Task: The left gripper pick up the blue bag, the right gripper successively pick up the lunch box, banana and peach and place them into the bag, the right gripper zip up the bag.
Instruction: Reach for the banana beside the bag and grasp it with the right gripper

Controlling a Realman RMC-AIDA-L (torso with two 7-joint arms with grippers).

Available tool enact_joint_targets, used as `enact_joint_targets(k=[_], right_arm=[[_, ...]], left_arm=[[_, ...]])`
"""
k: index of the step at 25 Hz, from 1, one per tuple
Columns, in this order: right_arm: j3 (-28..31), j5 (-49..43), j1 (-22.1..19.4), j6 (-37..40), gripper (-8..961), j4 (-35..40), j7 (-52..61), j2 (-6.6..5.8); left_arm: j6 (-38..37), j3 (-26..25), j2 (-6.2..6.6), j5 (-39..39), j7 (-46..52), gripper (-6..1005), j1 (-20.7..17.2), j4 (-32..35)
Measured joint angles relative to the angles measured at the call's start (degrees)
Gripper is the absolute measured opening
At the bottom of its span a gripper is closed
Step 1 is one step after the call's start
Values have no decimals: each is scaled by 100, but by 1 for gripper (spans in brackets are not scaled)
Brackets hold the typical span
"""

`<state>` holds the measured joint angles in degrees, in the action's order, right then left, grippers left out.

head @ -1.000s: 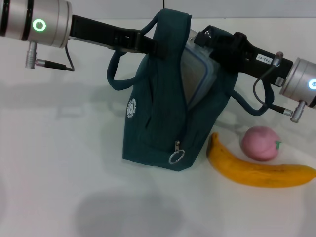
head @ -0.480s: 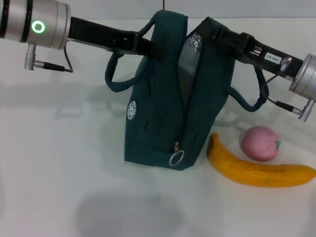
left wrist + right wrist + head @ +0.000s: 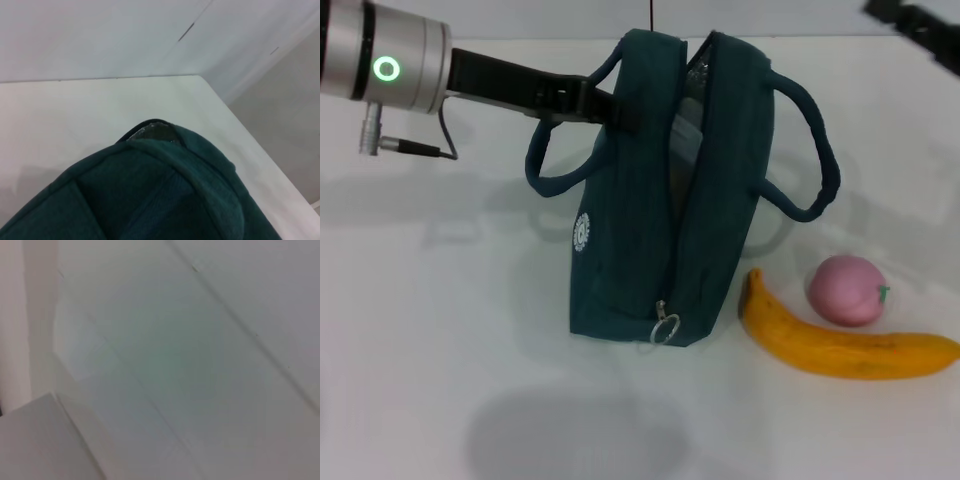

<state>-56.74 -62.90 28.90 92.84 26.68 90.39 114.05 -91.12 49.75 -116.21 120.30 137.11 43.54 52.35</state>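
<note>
Left claw (image 3: 620,105) grips the blue bag (image 3: 660,220) at its top edge; the right claw is empty, but whether it is open or closed cannot be told.

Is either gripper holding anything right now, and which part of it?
The left gripper holds the dark teal-blue fabric bag by its top edge, near a handle. The right gripper is almost out of view and holds nothing.
</note>
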Motion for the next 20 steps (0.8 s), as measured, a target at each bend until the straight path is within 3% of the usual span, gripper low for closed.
enact_joint_targets(k=[3,8,11,14,20], right_arm=[[325,-5,-298,-65,662,32,67,-77],[471,-334,-816,-796,661,120,475,-244],[515,-510,-1143,-510,661,448,133,-261],[484,-921,-1456,184,661,1440,91,-218],[490,-2304,-1648,1080,660,3760,1392,-57]], left_arm=[[32,-3,5,0,-9,49,-42,0],[204,-9,6,-1,-81,49,-60,0],[255,-10,4,-4,-87,49,-110,1],[293,-10,0,-3,-88,49,-157,3],[305,-8,-26,-7,-80,49,-209,4]])
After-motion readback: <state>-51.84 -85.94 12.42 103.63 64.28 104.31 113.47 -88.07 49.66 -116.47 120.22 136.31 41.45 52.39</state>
